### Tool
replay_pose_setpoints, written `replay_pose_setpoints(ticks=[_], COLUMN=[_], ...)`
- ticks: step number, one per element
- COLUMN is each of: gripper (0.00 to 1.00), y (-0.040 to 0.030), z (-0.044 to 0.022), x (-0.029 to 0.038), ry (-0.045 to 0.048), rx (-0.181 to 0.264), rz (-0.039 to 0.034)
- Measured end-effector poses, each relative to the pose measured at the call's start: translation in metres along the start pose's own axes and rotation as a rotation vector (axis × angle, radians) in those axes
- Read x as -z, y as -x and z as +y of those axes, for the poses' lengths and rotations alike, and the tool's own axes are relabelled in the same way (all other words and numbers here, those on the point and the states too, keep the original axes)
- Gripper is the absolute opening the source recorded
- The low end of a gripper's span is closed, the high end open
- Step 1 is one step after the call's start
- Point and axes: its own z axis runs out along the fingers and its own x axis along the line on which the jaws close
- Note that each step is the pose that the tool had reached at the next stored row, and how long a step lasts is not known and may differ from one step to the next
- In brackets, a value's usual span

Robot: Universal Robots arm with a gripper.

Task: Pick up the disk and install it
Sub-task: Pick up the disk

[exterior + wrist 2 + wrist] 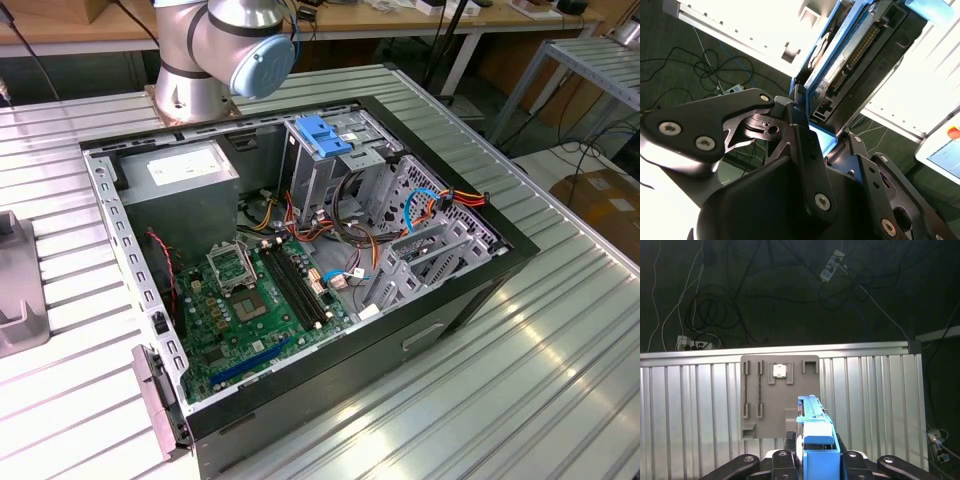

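Note:
In both wrist views my gripper [816,462] is shut on the disk [815,427], a flat grey-metal drive with bright blue side rails, seen edge-on. In the second wrist view the disk [842,55] stands out beyond the fingers [796,112], its connector row and blue rail showing, with the gripper [824,127] clamped on its near end. In the first wrist view it hangs above a ribbed metal table [690,405]. The open computer case [300,250] lies on its side in the exterior view, and a drive cage with a blue plastic tab [325,135] stands at its far end.
A grey holder tray [780,395] carrying a small square chip [779,371] lies on the ribbed table below the disk. The case holds a motherboard [250,310], a power-supply box [180,185] and loose cables [350,230]. The arm's base [200,60] stands behind the case.

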Motion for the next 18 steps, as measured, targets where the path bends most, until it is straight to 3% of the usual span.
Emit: replay_pose_setpoints(ticks=[18], gripper=[0.37], y=[-0.0007], z=[-0.0056], x=[0.0003], ry=[0.0], rx=[0.0], rz=[0.0])
